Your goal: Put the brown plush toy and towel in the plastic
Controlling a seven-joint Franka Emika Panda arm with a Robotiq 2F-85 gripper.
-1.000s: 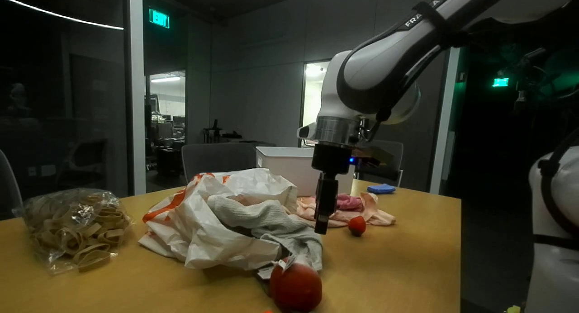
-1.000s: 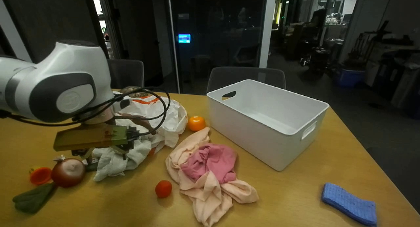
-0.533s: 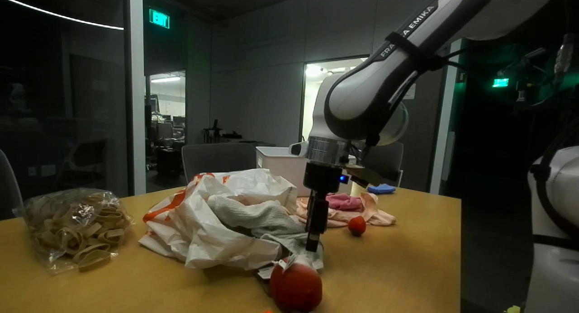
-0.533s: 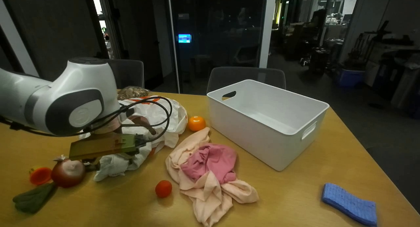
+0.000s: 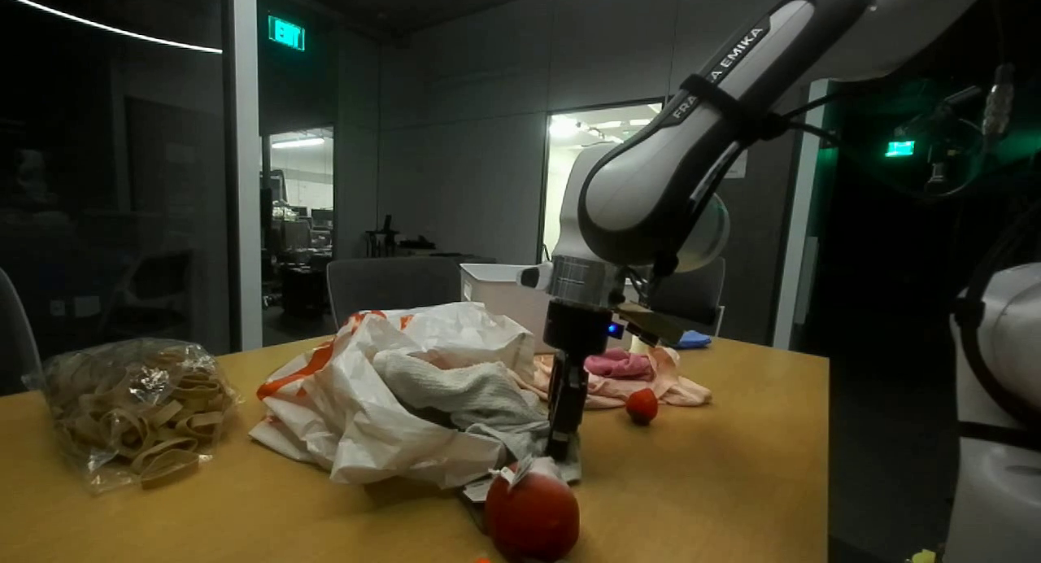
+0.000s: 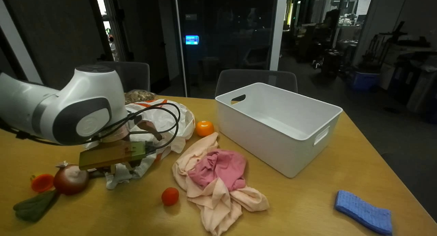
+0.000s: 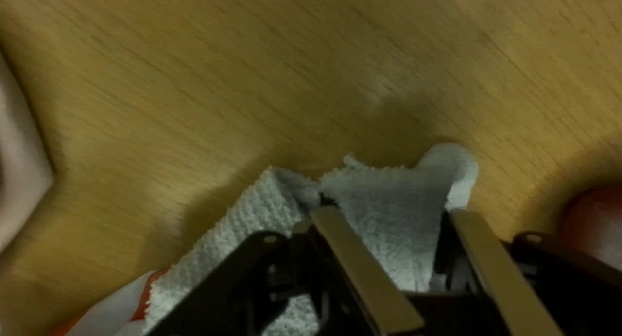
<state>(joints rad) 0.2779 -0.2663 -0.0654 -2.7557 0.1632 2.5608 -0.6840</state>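
Observation:
The off-white towel point(image 5: 455, 388) spills from the mouth of the whitish plastic point(image 5: 358, 425), one end on the table. My gripper point(image 7: 392, 214) is down over that end, pointing downward. Its fingers point(image 7: 364, 273) stand partly apart, and a fold of the towel point(image 7: 252, 214) rises between them. No firm pinch shows. In an exterior view the brown plush toy point(image 6: 150, 128), partly behind a cable, lies against the plastic point(image 6: 182, 116); I cannot tell whether it is inside. The wrist camera's housing hides the fingertips there.
Close beside the gripper sits a red onion-like ball point(image 5: 533, 518). A small red ball point(image 6: 170, 196), an orange one point(image 6: 205, 128) and pink-peach cloth point(image 6: 218, 171) lie nearby. The white box point(image 6: 307, 154) stands behind them. A bag of tan bits point(image 5: 138, 408) lies past the plastic.
My gripper has come down and across onto the towel's end, and its fingers have moved closer together. The towel's edge has been drawn in slightly.

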